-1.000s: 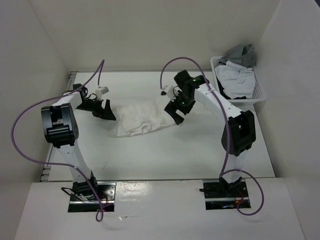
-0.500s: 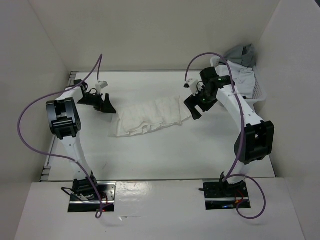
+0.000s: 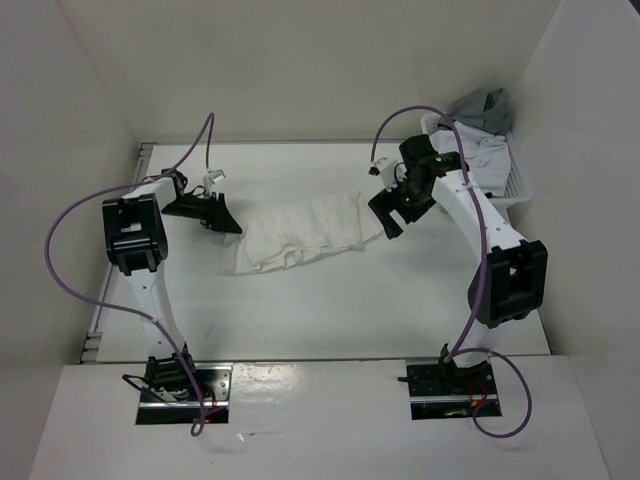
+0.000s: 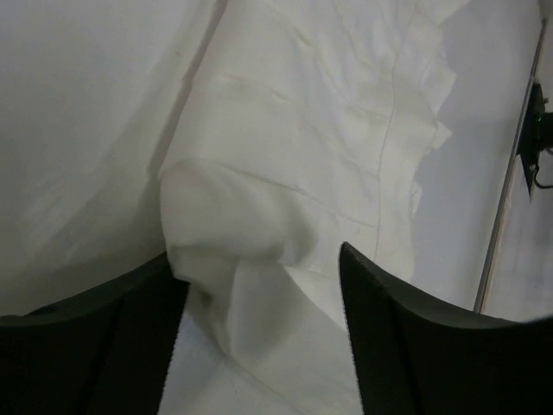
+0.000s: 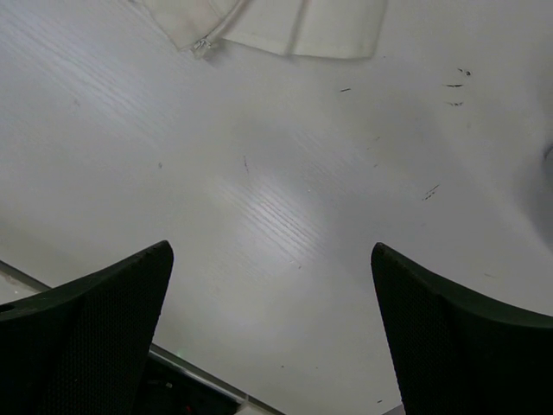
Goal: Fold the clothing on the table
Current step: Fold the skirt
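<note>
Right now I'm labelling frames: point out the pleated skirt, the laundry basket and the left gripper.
pleated skirt (image 3: 300, 232), top view, middle of fabric
laundry basket (image 3: 515, 192), top view, near wall
left gripper (image 4: 257, 259), left wrist view, between fingertips

Thin cloth skirt, matt table

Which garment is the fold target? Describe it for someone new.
On the white table, near its middle, a white pleated skirt lies alone. Unlike the grey and white clothes heaped in the basket at far right, it shows straight pleat lines.
</note>
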Tool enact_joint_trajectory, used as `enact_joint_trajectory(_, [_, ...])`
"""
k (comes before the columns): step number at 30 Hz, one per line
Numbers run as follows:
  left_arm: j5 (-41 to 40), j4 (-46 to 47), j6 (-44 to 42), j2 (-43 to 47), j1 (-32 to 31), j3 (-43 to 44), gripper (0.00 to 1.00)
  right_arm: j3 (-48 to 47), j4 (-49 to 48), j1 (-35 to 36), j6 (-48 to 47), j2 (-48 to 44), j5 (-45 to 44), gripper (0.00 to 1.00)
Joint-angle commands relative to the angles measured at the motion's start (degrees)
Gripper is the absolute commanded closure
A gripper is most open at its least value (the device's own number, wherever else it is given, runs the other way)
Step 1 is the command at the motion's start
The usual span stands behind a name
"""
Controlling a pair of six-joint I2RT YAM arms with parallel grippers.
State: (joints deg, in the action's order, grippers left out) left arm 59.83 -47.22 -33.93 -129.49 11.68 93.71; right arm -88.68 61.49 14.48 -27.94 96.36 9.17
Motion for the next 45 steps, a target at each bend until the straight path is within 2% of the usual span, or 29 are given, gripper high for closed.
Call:
enact_joint_trajectory(1, [-1.66, -2.17, -2.2, -4.27, -0.26, -2.48, 0.27, -0.09, -3.04, 0.37, 0.87, 0.06, -0.82, 0.0])
enact_joint_trajectory(2, [-1.65, -2.17, -1.67, -4.8, -0.26, -2.48, 0.32, -0.09, -3.05, 0.37, 1.4, 0.06, -1.34, 0.0])
enact_joint_trajectory(3, [-0.87, -2.17, -1.66, -4.81, -0.26, -2.48, 0.45, -0.09, -3.05, 0.37, 1.4, 0.06, -1.35, 0.0])
enact_joint_trajectory(7, [-0.33, -2.7, -0.43, -6.64, 0.27, -1.95, 0.75, 1.67, -4.1, 0.37, 1.4, -1.08, -1.35, 0.0])
enact_joint_trajectory(8, [0.19, -2.7, 1.48, -7.26, 0.27, -1.26, 0.96, 1.67, -4.1, 0.37, 1.92, -1.08, -1.35, 0.0])
enact_joint_trajectory(9, [0.8, -2.7, 2.46, -7.27, 0.27, -1.25, 1.0, 2.54, -5.32, 0.37, 1.93, -1.08, -1.87, 0.0])
enact_joint_trajectory(14, [5.19, -2.7, 5.27, -7.79, 0.8, 0.41, 1.0, 5.18, -8.22, -0.85, 3.77, -1.61, -1.79, 0.0])
enact_joint_trajectory(21, [6.61, -0.95, 8.88, -6.12, 3.6, -1.42, 1.0, 5.72, -10.78, -8.67, 3.17, 2.77, 14.7, 0.0])
enact_joint_trajectory(24, [6.08, -0.41, 9.41, -5.51, 4.92, -3.18, 1.0, 2.57, -10.78, -11.84, 1.85, 6.64, 19.82, 0.0])
enact_joint_trajectory(31, [5.47, 1.17, 10.03, -3.14, 6.77, -7.04, 1.0, -4.82, -7.62, -12.55, -2.64, 20.87, 29.14, 0.0])
enact_joint_trajectory(45, [3.8, 1.17, 10.03, -3.14, 6.77, -9.78, 1.0, -22.13, -2.09, -12.55, -4.84, 37.31, 35.48, 0.0])
